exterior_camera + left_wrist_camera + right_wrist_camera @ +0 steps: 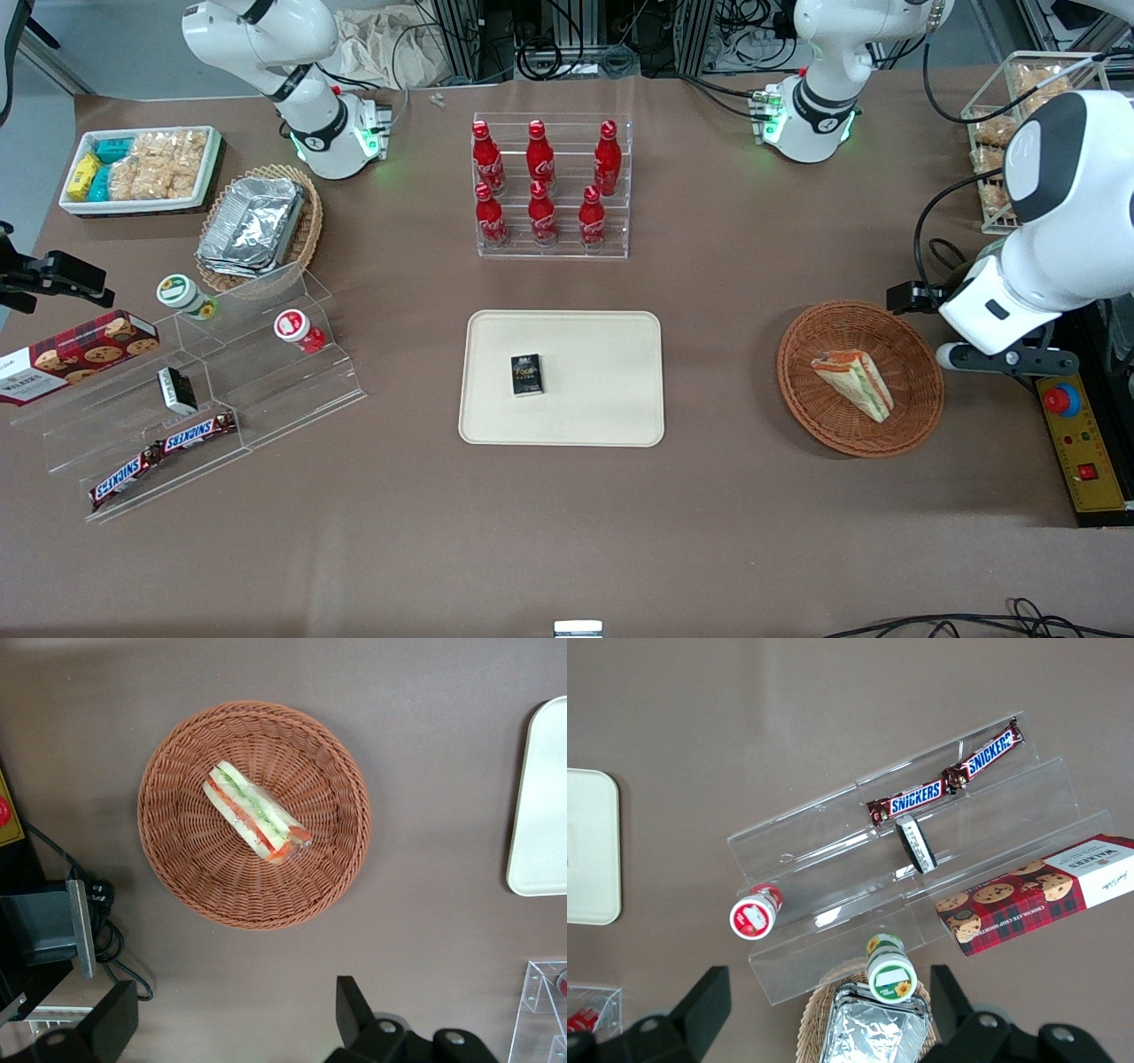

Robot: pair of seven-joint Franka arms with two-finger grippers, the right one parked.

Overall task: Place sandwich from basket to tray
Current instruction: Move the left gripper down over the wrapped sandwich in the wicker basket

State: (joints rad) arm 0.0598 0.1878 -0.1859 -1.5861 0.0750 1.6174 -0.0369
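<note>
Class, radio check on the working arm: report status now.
Gripper open, high above the basket, holding nothing. Sandwich lies in basket, untouched. Tray holds a small dark box; room beside it.

The gripper (235, 1028) hangs high above the brown table (425, 753), its two dark fingers (359, 1014) spread wide apart and holding nothing. Below it, the sandwich (255, 811) lies on its side in the middle of the basket (177, 859), filling layers showing. The tray (540, 806) rests flat on the table, well apart from the basket.
</note>
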